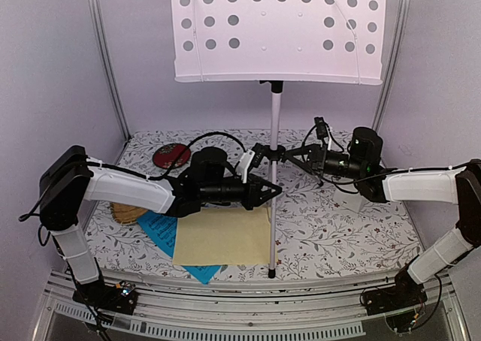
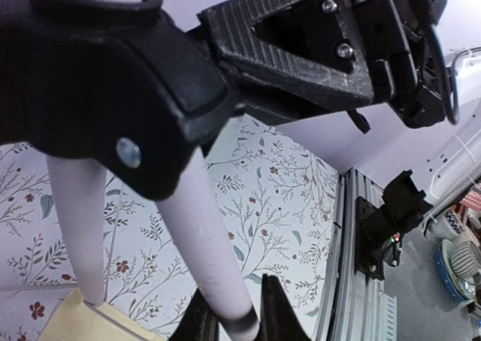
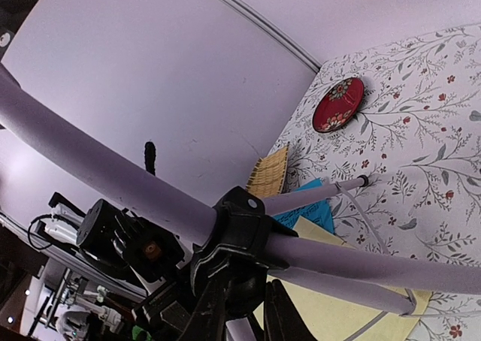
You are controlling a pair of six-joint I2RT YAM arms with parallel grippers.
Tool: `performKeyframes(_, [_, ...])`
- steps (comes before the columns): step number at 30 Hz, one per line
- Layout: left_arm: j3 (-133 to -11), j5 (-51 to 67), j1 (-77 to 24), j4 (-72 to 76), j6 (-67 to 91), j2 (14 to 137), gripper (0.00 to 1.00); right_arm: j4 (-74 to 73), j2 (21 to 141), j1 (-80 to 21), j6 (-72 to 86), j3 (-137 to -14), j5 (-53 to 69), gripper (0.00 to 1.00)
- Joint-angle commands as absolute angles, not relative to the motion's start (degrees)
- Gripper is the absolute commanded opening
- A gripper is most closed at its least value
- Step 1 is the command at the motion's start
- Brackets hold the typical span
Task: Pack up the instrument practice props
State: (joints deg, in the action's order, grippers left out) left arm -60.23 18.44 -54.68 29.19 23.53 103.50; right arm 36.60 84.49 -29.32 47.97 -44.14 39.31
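The music stand's white perforated desk (image 1: pixel 278 29) stands high on a pole above the white tripod legs (image 1: pixel 271 236). My left gripper (image 1: pixel 272 191) is shut on the front leg (image 2: pixel 203 236), well above its black-tipped end. My right gripper (image 1: pixel 291 158) is closing on a black knob under the tripod hub (image 3: pixel 248 236). A pale-yellow sheet (image 1: pixel 222 236) lies on a blue sheet (image 1: pixel 159 228) under the legs. The metronome is mostly hidden behind my right arm; a white corner (image 1: pixel 349 200) shows.
A round red dish (image 1: pixel 171 155) lies at the back left, and a yellow woven tray (image 1: pixel 126 212) sits under my left arm. Metal frame posts (image 1: pixel 105 55) flank the floral table. An aluminium rail (image 1: pixel 248 296) runs along the near edge.
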Motion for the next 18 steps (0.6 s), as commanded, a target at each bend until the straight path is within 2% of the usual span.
performKeyframes(1, [-61.0,18.66,-54.36,29.58,12.14,103.12,0.0,38.85,83.24,-29.18,41.28,-43.36,39.93,0.12])
performKeyframes(7, [-61.17,18.28,-54.4,29.06,12.13,103.16,0.0,37.79,83.54,-29.2,33.88,-43.73,39.66,0.03])
performKeyframes(11, [-61.34,18.2,-54.39,28.45,12.35,103.18,0.0,36.16,83.03,-29.27,28.14,-43.94,39.54,0.03])
performKeyframes(18, [-62.24,18.5,-54.58,26.5,12.73,103.91,0.0,20.88,78.66,-30.02,2.56,-47.16,30.12,0.03])
